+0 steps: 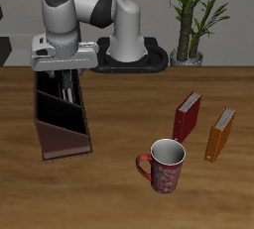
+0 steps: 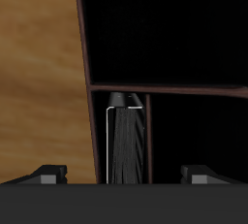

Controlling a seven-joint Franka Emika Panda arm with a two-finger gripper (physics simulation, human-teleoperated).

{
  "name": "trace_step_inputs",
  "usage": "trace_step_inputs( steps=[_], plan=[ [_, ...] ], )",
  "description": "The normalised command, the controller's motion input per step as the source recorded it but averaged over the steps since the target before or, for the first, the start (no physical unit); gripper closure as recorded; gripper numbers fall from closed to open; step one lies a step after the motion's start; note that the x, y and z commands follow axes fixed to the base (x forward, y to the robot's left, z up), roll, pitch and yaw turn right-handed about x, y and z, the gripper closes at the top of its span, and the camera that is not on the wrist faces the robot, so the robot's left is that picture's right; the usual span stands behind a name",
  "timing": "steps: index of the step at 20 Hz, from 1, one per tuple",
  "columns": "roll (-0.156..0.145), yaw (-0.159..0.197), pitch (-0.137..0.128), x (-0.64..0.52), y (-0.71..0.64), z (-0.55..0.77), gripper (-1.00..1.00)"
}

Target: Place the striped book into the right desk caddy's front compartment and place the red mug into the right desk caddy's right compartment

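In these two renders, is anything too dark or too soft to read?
Exterior view: even light, soft resolution; the gripper and the caddy interior merge into shadow, though the mug reads clearly. Wrist view: the compartments are nearly black, only the striped book and its pale edge stand out; the table is well lit.

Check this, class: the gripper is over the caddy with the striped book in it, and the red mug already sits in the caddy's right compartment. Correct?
Not quite. In the exterior view the red mug stands on the table, outside the right desk caddy. The gripper is over it, empty, and the striped book is in the caddy.
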Motion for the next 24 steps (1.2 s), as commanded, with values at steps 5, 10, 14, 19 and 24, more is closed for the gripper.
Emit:
trace_step_inputs(
  steps=[5, 10, 14, 19, 24],
  plan=[
    [0.002, 0.026, -0.016, 0.00, 0.05, 0.03, -1.00],
    [0.002, 0.016, -0.055, 0.04, 0.11, 0.19, -1.00],
    [-0.021, -0.008, -0.069, 0.21, 0.22, 0.24, -1.00],
    [-0.014, -0.021, -0.046, 0.20, 0.24, 0.20, -1.00],
    [0.022, 0.007, -0.054, 0.31, 0.45, 0.30, -1.00]
  ],
)
